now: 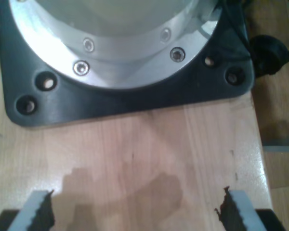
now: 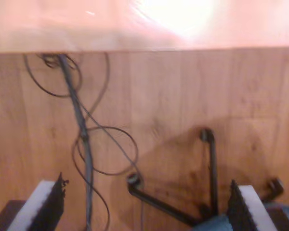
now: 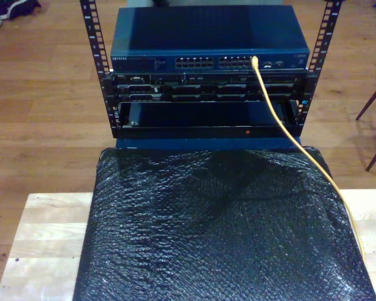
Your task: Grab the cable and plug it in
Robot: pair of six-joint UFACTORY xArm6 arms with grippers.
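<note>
In the exterior view the cable [image 3: 292, 137] runs from a port on the blue switch [image 3: 210, 59] across the black bubble wrap [image 3: 219, 232]. My first gripper [image 1: 135, 209] hangs wide open, empty, over the wooden counter [image 1: 149, 154] beside a black base plate [image 1: 125, 103]. My second gripper [image 2: 147, 204] gapes empty above floor wires [image 2: 86, 139].

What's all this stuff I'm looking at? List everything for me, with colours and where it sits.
cable: one, yellow-orange, tip at the switch's ports, trailing over the sheet toward the exterior view's right.
network switch: one, dark blue, top of the rack.
rack: one, black, behind the table.
bubble sheet: one, black, covering the table.
table: one, pale wood.
thin wires: several, dark, on the wood floor.
my first hand: open, above the table.
my second hand: open, above the floor.
</note>
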